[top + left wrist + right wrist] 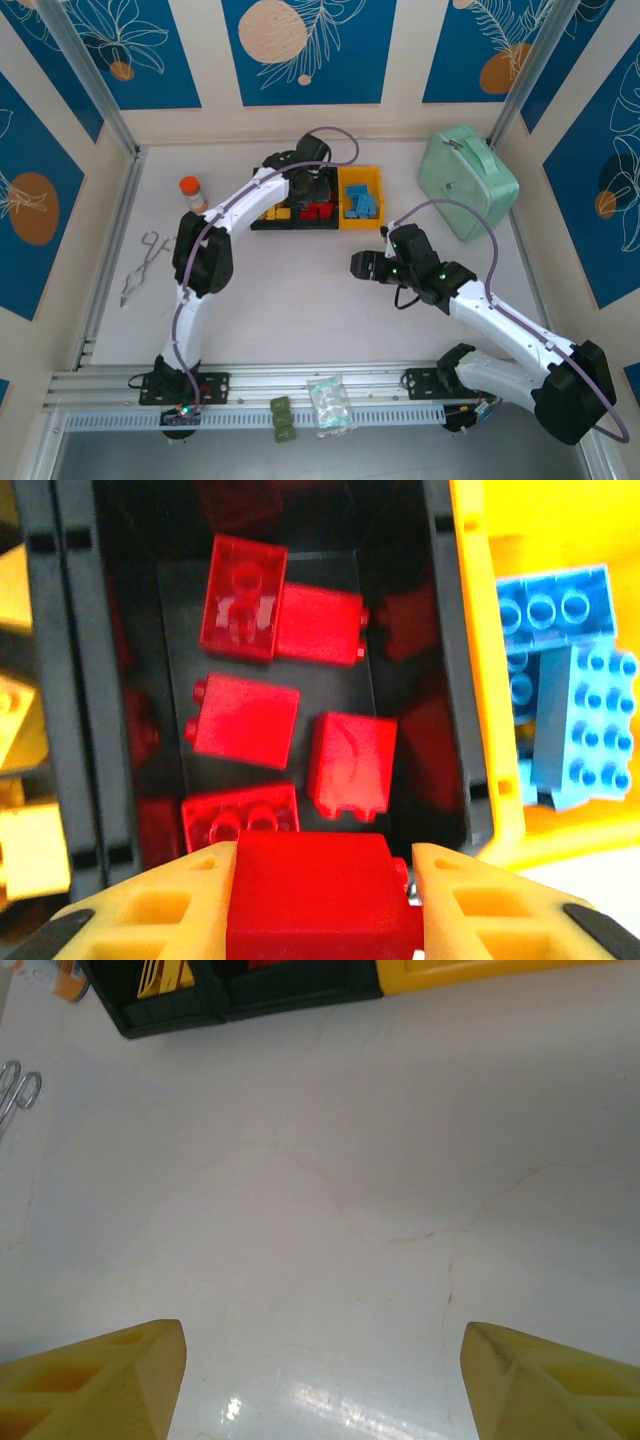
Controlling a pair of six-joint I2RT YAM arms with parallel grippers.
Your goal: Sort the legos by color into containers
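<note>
We see the left pincer (322, 868) pinching a red lego (320, 920) between its two yellow fingers (165, 905). It hangs just over the near end of the middle black bin (455, 680). Five more red legos (245, 715) lie flat on the floor of that bin, close together.

The three bins sit side by side in a row at the far part of the white surface (300, 310). The yellow bin (360, 172) is on the right, touching the middle one, and the blue legos (575, 710) are piled in it. The left black bin (268, 224) holds the yellow legos (25, 850).

The right pincer (325, 1360) is spread wide with nothing between its fingers. It hovers over a bare part of the surface, nearer to us than the bins and a little to their right.

A bottle with an orange cap (192, 192) stands left of the bins. Metal tongs (143, 265) lie near the left edge. A green case (468, 180) rests to the right of the bins. Two green blocks (282, 418) and a clear bag (330, 405) sit on the rail between the two arm bases.
</note>
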